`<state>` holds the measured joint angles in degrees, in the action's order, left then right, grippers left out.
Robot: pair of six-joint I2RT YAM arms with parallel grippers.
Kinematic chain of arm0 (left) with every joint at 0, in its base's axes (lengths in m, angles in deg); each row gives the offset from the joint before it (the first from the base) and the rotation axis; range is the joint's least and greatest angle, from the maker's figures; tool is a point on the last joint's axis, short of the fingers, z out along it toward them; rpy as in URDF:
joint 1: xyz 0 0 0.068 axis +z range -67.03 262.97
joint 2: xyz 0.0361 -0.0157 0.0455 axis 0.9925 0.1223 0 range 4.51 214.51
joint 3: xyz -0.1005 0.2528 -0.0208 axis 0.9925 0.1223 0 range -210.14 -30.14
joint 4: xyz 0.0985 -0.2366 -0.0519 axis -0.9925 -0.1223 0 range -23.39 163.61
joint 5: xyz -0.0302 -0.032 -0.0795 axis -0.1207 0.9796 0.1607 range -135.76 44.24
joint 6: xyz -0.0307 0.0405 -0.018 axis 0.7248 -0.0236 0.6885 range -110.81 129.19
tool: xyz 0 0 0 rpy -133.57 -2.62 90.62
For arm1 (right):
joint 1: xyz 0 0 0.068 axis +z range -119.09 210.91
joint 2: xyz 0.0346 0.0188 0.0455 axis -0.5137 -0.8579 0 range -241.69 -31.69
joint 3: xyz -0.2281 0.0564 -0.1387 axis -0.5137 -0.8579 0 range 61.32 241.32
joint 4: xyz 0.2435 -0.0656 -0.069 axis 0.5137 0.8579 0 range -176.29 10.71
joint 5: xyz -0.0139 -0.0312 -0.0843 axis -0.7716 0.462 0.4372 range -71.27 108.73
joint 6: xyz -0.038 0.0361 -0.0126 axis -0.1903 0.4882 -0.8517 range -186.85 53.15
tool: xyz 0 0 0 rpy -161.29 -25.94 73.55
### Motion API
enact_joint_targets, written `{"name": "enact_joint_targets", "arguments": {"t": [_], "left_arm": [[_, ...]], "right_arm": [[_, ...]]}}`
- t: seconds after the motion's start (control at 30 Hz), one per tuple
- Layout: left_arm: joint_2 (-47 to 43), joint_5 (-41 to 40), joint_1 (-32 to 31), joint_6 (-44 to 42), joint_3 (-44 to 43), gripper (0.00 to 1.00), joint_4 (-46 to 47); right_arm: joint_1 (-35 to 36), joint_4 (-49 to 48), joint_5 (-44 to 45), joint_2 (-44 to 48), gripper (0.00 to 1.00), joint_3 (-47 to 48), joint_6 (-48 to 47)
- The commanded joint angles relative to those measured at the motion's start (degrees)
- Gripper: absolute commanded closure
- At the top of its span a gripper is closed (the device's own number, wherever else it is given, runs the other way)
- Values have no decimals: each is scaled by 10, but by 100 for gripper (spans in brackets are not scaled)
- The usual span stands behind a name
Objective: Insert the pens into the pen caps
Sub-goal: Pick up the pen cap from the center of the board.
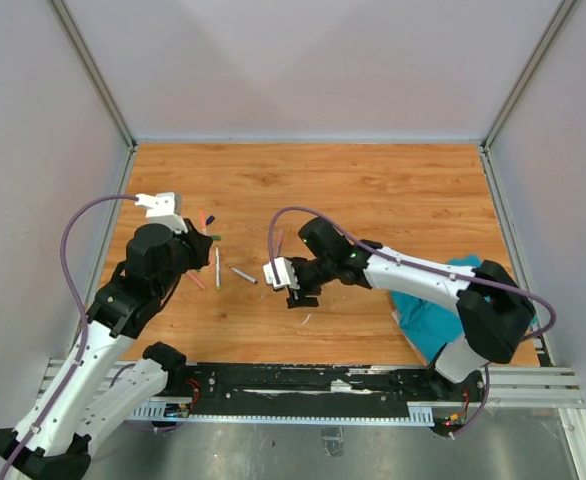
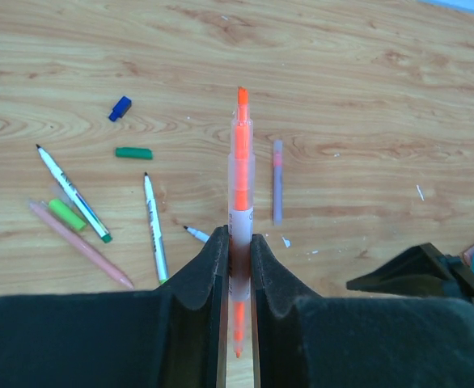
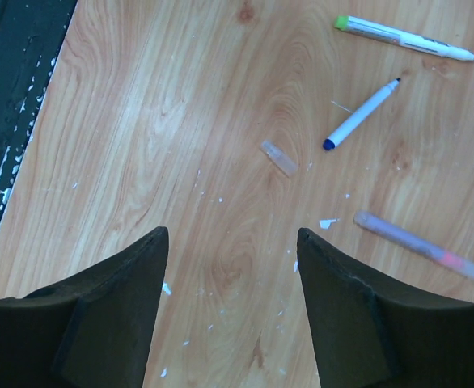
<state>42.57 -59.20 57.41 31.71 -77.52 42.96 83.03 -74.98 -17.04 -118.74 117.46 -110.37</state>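
Obs: left end effector (image 2: 237, 238) clamped on orange pen (image 2: 241, 162), tip pointing straight out. The right end effector (image 3: 230, 234), fingers apart and empty, is nearer the clear cap (image 3: 279, 158). Cap lies on tabletop (image 3: 180, 121) just ahead of it, axis diagonal.

From above I see the teal cloth (image 1: 428, 320) on the right side of the counter (image 1: 373, 190), partly under my right arm (image 1: 413, 272). That arm reaches left of the cloth to mid-counter, wrist tipped down. Well left of the cloth lie the pens (image 1: 217, 268), loosely scattered, with the left arm (image 1: 153, 262) hunched just beside them. I can't read either set of jaws from here.
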Motion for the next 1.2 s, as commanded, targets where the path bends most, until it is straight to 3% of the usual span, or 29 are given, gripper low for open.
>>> {"name": "enact_joint_targets", "arguments": {"t": [0.0,0.2,0.63,0.83,1.17], "left_arm": [[-11,-7,4,-11,-25,99,-17],[-49,-45,4,-4,-22,99,-24],[-109,-86,4,6,8,99,0],[-113,-90,4,8,9,99,0],[-113,-82,4,5,11,99,2]], "right_arm": [[11,91,-46,-67,35,77,-78],[15,176,-59,-161,38,177,-131],[18,244,-106,-295,51,309,-159],[18,270,-115,-331,58,351,-166],[18,308,-108,-373,59,399,-177]]}}
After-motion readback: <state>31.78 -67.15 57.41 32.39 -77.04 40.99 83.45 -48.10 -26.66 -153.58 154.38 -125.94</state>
